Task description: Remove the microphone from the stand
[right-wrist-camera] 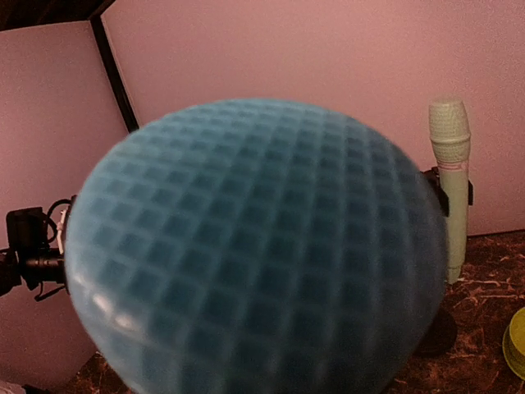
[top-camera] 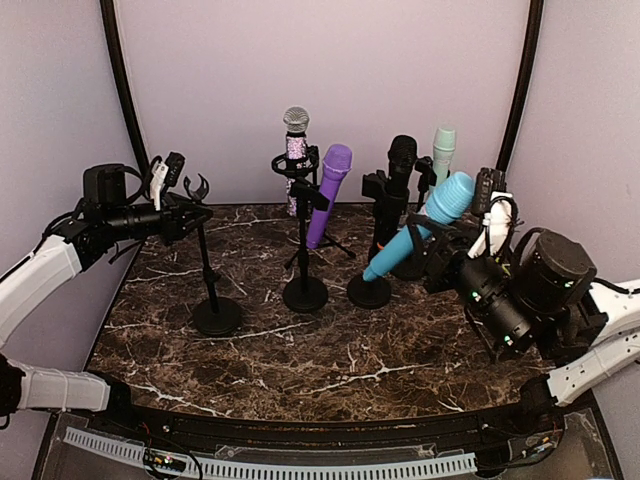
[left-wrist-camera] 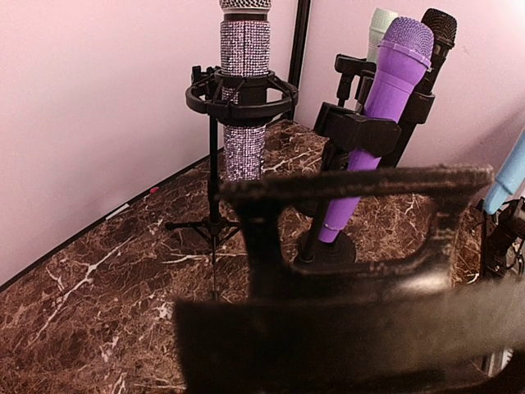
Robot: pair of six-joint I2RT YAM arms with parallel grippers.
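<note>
The blue microphone (top-camera: 425, 225) hangs tilted in the air, head up to the right and tail down to the left. My right gripper (top-camera: 438, 246) is shut around its body. Its meshed head (right-wrist-camera: 254, 254) fills the right wrist view and hides the fingers. At the left stands a black stand (top-camera: 207, 270) on a round base, and its clip (top-camera: 197, 186) is empty. My left gripper (top-camera: 190, 215) is shut on this stand just below the clip. In the left wrist view the stand's black clip (left-wrist-camera: 361, 185) is a blurred dark shape close to the lens.
A glittery microphone (top-camera: 296, 150) sits in a ring mount on a tripod. A purple microphone (top-camera: 330, 190), a black one (top-camera: 398, 170) and a mint one (top-camera: 441, 155) are clipped in stands at the back. A yellow-green object (right-wrist-camera: 515, 341) lies at the right edge.
</note>
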